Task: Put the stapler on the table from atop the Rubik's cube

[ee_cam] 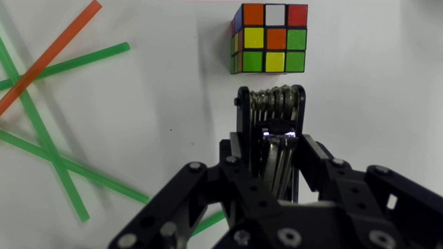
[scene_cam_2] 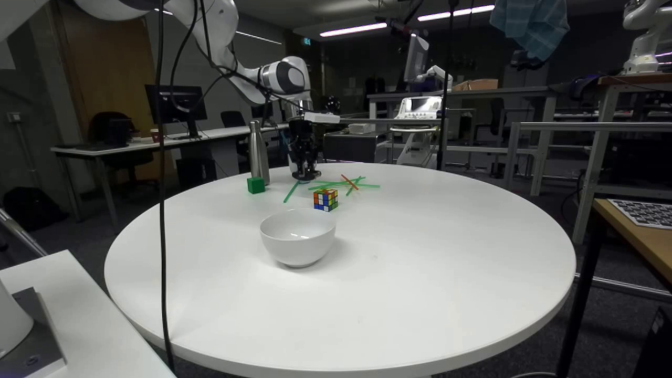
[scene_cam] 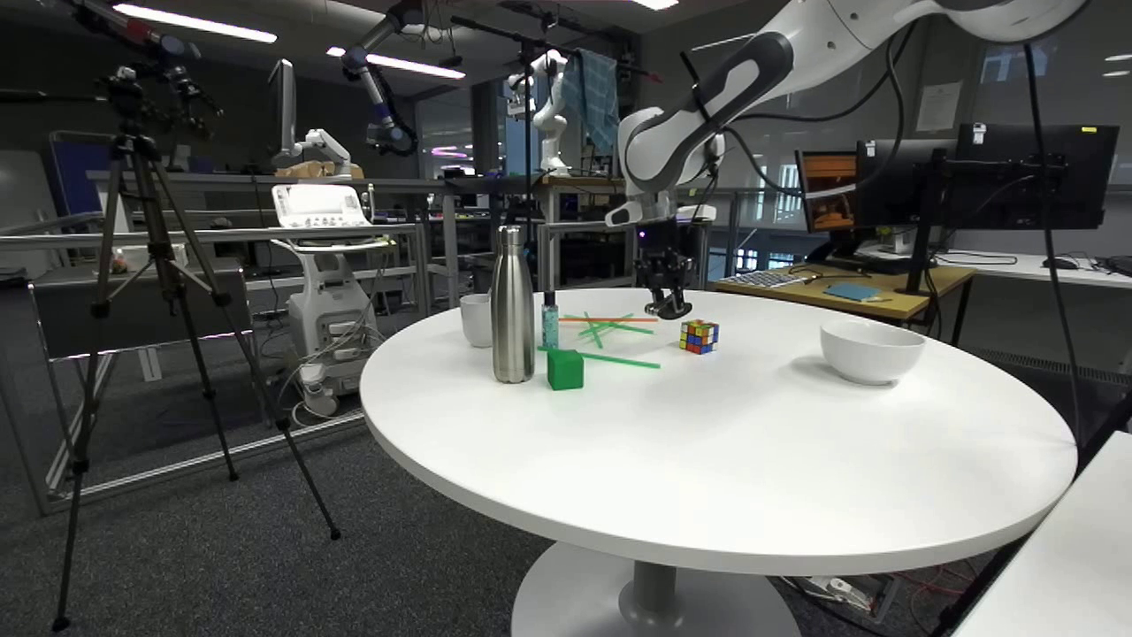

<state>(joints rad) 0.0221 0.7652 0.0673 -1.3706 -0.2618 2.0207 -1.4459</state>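
The stapler (ee_cam: 273, 124), a black elongated thing with a row of metal blades between its side plates, is clamped between the pads of my gripper (ee_cam: 274, 146). In an exterior view the stapler (scene_cam: 674, 307) hangs at the tip of the gripper (scene_cam: 665, 287), seemingly a little above the white round table (scene_cam: 752, 469). The Rubik's cube (ee_cam: 275, 38) rests on the table just ahead of the stapler in the wrist view, apart from it. Its top carries nothing. Both exterior views show the cube (scene_cam_2: 325, 200) beside the gripper (scene_cam_2: 306, 170). The stapler's rear end is hidden by the gripper.
Several green sticks (ee_cam: 41, 128) and an orange stick (ee_cam: 52, 52) lie crossed beside the gripper. A steel bottle (scene_cam: 512, 310), a small teal bottle (scene_cam: 549, 326), a white cup (scene_cam: 476, 320) and a green block (scene_cam: 565, 369) stand together. A white bowl (scene_cam_2: 297, 241) sits beyond the cube.
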